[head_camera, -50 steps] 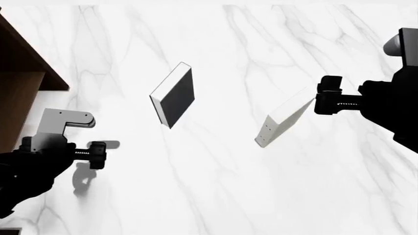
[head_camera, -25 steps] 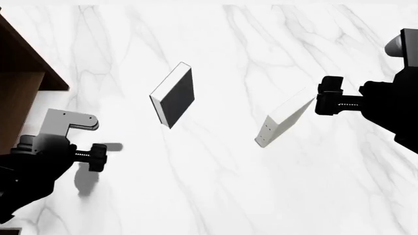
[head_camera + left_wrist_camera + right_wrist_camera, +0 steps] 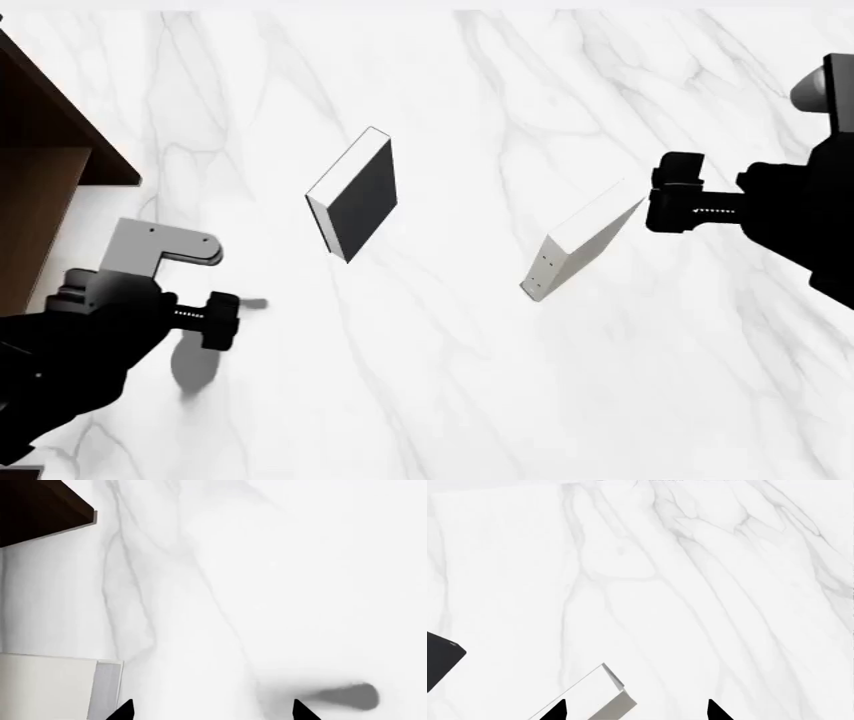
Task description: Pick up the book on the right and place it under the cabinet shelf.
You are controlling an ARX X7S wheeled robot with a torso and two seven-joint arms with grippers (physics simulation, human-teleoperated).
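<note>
The book (image 3: 577, 242) lay on the marble surface (image 3: 534, 400) just beside the right pincer (image 3: 677, 205) (prongs apart, empty), right of a black book (image 3: 358, 196); the left pincer (image 3: 214, 322), apart too, hung near the cabinet (image 3: 47, 160).

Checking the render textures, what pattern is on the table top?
White marble with grey veins on the table, clearest in the right wrist view.

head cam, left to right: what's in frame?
cabinet shelf → left end effector → black-covered book → the book → right end effector
</note>
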